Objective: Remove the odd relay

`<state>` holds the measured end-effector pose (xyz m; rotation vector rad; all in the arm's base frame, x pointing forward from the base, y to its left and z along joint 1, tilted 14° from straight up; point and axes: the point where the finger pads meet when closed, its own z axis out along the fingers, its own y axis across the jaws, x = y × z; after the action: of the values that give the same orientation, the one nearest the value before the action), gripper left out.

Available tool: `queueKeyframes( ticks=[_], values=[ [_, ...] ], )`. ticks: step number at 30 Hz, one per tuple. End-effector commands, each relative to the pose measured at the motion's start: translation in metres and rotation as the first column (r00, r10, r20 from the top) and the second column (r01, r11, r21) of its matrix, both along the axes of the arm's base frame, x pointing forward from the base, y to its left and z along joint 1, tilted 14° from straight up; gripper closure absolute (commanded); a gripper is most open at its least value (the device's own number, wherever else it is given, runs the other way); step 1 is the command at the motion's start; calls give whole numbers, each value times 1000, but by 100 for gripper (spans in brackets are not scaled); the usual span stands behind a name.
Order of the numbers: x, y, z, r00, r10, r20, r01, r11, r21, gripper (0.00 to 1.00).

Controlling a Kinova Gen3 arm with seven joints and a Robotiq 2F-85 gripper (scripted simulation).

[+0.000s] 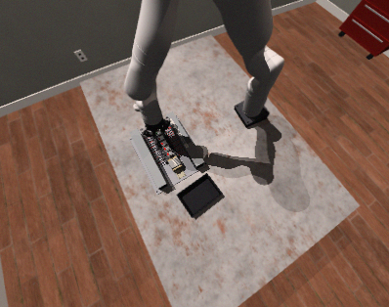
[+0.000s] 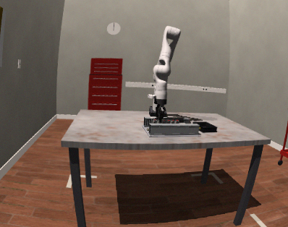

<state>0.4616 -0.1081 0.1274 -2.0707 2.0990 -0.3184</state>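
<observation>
One relay (image 1: 155,131) at the panel's (image 1: 146,161) far end sits clamped in the fingers (image 1: 154,128); its button colour is unclear. The arm is holding still; next, probably, a straight lift toward the black tray (image 1: 200,196) on the worktop (image 1: 264,230).

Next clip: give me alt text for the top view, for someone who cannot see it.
Seen from above, a pale robot arm reaches down to the far end of a grey relay panel on a mottled table, its end effector shut on a relay there. A black parts tray, holding nothing, sits just off the panel's near end, and the arm's base stands to the right.
</observation>
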Motion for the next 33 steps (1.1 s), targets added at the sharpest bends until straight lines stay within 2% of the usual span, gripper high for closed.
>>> queueKeyframes(
  ticks=[1, 33],
  values=[
    [0, 0, 1, 1000, 0, -5, 0, 1000, 0, 100],
    [2, 0, 1, 999, -2, -55, 2, 1000, 1, 100]
  ],
)
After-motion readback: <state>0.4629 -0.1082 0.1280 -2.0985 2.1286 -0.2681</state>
